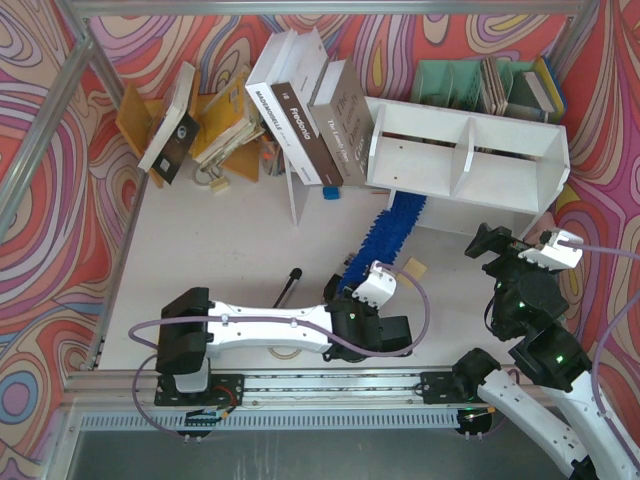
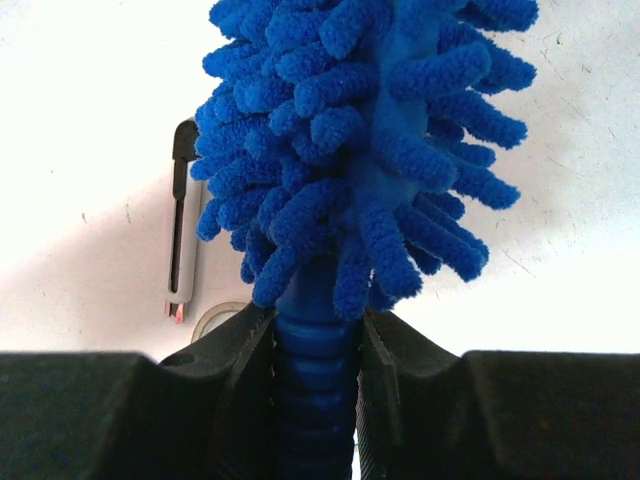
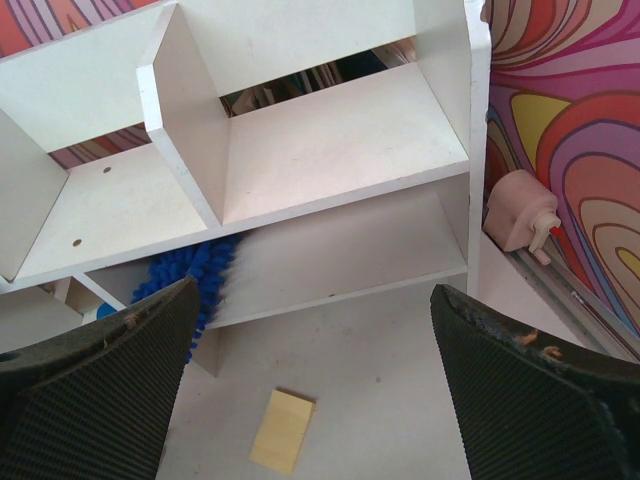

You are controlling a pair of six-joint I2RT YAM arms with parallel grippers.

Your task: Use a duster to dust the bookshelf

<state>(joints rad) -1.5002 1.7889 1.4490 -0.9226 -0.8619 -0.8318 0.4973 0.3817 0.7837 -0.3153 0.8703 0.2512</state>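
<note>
The duster (image 1: pixel 385 235) lies on a slant across the white table (image 1: pixel 220 250). Its slim blue handle is at the left gripper (image 1: pixel 362 285), and its shaggy head runs up and away into the left end of the bookshelf's (image 1: pixel 470 160) lower tier. From the right wrist view, blue strands (image 3: pixel 195 280) poke out under the upper board, below the left compartment of the bookshelf (image 3: pixel 330 150).

The left gripper (image 2: pixel 315 370) is closed tight on the ribbed handle just below the duster's (image 2: pixel 360 150) fluffy head, with both fingers (image 2: pixel 245 380) pressed against it. The right gripper (image 1: pixel 497 245) hangs in front of the shelf's right half, touching nothing. Its fingers (image 3: pixel 100 400) are spread wide.

A small black-and-silver tool (image 2: pixel 182 220) lies on the table left of the duster. A pale wooden block (image 3: pixel 282 430) sits on the table in front of the shelf.

Left of the shelf, leaning books (image 1: pixel 310 110) show their spines. One white spine seems to read "MADEMOISELLE", and a grey one begins "The Lonely". I cannot make out the rest. A pale green file organiser (image 1: pixel 460 82) stands behind the shelf.
</note>
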